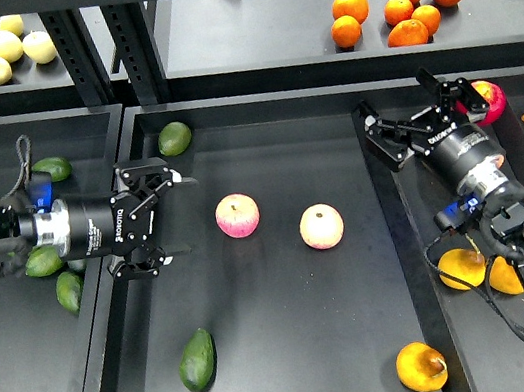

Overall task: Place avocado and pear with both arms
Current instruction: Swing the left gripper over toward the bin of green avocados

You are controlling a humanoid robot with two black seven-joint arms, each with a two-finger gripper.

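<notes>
The dark green, elongated avocado (pixel 198 360) lies in the near left part of the middle tray (pixel 300 352). The yellow-orange pear (pixel 421 367) lies at the tray's near right, stem end towards the right. My left gripper (pixel 173 220) reaches in over the tray's left edge, open and empty, well above and behind the avocado. My right gripper (pixel 406 102) is open and empty over the tray's right edge, far behind the pear.
Two pink-yellow apples (pixel 237 216) (pixel 321 226) lie mid-tray. A rounder, lighter avocado (pixel 174 137) sits at the back left. The left bin holds several avocados (pixel 45 262). The right bin holds pears (pixel 463 267) and a red apple (pixel 491 101). Oranges (pixel 399 9) lie on the back shelf.
</notes>
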